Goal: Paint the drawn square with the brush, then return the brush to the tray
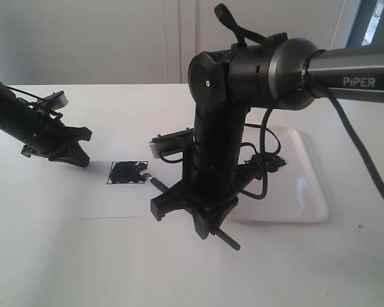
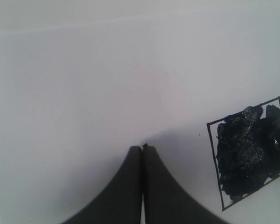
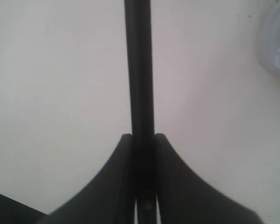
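The drawn square [image 1: 128, 171] is a small black outline on white paper, its inside mostly covered with blotchy blue-black paint [image 2: 249, 156]. The brush [image 1: 159, 185] slants across the paper with its darkened tip touching the square's right edge. My right gripper [image 1: 195, 211] is shut on the brush's black handle [image 3: 140, 70], which runs straight out between the fingers [image 3: 143, 136]. My left gripper [image 1: 77, 155] is raised in the air left of the square, shut and holding nothing [image 2: 143, 148]. The glossy white tray [image 1: 304, 198] lies to the right, with a blue-black paint blob [image 1: 269, 160] near its far left corner.
The white paper sheet [image 1: 115, 201] lies on a white table. My right arm's large black body [image 1: 243, 70] stands between the square and the tray and hides part of the tray's left side. A tray corner [image 3: 276, 46] shows in the right wrist view.
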You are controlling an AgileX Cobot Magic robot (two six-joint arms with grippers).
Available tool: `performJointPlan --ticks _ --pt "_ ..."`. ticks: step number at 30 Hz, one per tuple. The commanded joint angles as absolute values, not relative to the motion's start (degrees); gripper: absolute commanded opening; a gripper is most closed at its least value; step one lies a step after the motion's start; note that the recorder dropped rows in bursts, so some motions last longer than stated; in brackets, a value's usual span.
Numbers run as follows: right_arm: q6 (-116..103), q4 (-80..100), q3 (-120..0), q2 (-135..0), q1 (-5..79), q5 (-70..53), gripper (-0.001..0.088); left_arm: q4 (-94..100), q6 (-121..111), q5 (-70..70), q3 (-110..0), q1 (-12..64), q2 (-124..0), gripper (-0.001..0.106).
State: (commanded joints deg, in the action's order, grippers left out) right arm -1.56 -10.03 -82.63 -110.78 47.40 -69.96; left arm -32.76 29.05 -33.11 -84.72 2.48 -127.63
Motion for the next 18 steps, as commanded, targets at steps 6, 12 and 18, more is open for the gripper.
performJointPlan --ticks 6,12,18 --pt "-1.56 -10.85 -82.54 -110.78 47.62 -69.96 0.0 -32.66 29.05 -33.11 -84.72 2.48 -127.63 0.0" --pt "-1.66 -10.85 -82.54 -110.78 47.62 -69.96 0.0 -32.66 29.05 -33.11 -84.72 2.48 -127.63 0.0" --pt "-2.14 -10.85 -78.18 -109.04 47.62 -69.96 0.0 -32.66 29.05 -33.22 -84.72 2.48 -127.63 0.0"
